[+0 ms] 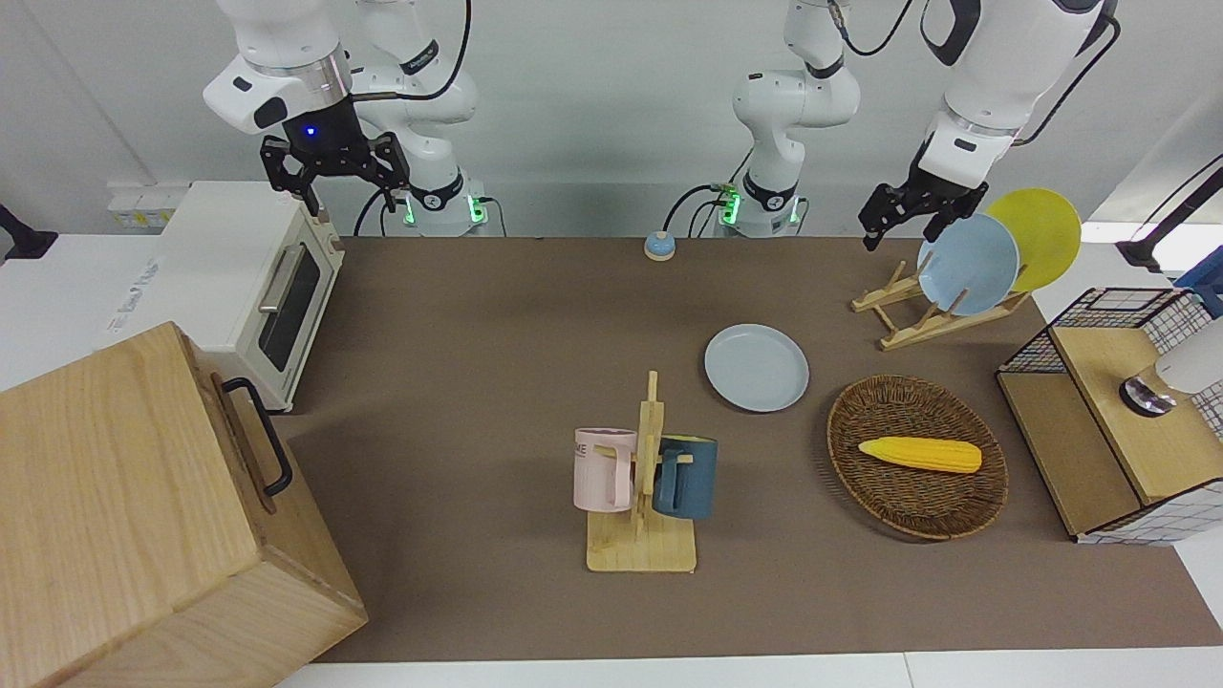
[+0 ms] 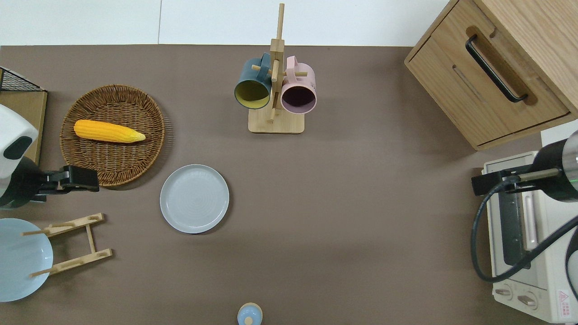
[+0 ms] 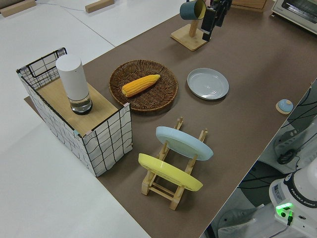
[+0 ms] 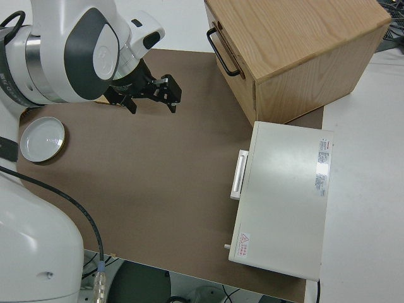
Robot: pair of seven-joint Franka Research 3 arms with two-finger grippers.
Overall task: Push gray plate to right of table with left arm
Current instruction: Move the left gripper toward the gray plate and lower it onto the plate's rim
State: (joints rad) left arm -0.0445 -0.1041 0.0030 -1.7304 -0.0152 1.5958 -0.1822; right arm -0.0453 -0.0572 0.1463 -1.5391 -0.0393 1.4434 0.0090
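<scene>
Round pale gray plate (image 2: 194,198) lies flat at five o'clock of the woven basket (image 2: 113,171); left gripper (image 2: 79,177) up, empty, fully open; right arm parked

Smooth satin gray plate (image 2: 194,198) on matte brown table (image 2: 361,203)

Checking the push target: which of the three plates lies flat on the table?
The gray plate, flat beside the wicker basket. The sky-blue plate and yellow plate stand tilted in the wooden rack.

White jointed arms with gray caps, black cables, black pincers, one blue wrist light.
</scene>
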